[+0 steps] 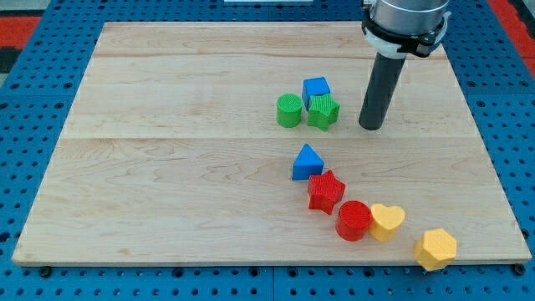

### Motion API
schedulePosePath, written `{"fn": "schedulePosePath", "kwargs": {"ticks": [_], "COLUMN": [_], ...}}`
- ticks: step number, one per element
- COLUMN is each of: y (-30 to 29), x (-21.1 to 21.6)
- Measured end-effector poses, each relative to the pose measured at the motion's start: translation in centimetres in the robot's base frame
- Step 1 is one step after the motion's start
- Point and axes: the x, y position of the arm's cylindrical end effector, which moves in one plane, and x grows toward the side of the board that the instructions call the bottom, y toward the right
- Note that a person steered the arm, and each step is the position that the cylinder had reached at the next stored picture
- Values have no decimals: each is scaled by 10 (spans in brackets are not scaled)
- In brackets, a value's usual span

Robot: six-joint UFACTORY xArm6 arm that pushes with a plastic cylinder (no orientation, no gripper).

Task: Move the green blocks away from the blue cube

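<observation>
The blue cube (316, 87) sits a little right of the board's middle, toward the view's top. A green cylinder (289, 110) stands just below and left of it. A green star-shaped block (323, 111) stands just below it, touching it and close beside the cylinder. My tip (371, 127) is the lower end of the dark rod, resting on the board to the right of the green star, with a small gap between them.
A blue triangular block (307, 162), a red star (325, 191), a red cylinder (354, 221), a yellow heart (386, 221) and a yellow hexagon (435, 248) run in a diagonal line toward the view's bottom right. The wooden board (167, 167) lies on a blue pegboard.
</observation>
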Motion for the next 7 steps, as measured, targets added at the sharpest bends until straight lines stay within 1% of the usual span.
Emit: {"fn": "schedulePosePath", "kwargs": {"ticks": [2,3,4,5,6,7], "y": [-82,-147,-195,-186,-140,-105], "x": [-10,-10,-10,10,10,-7]}}
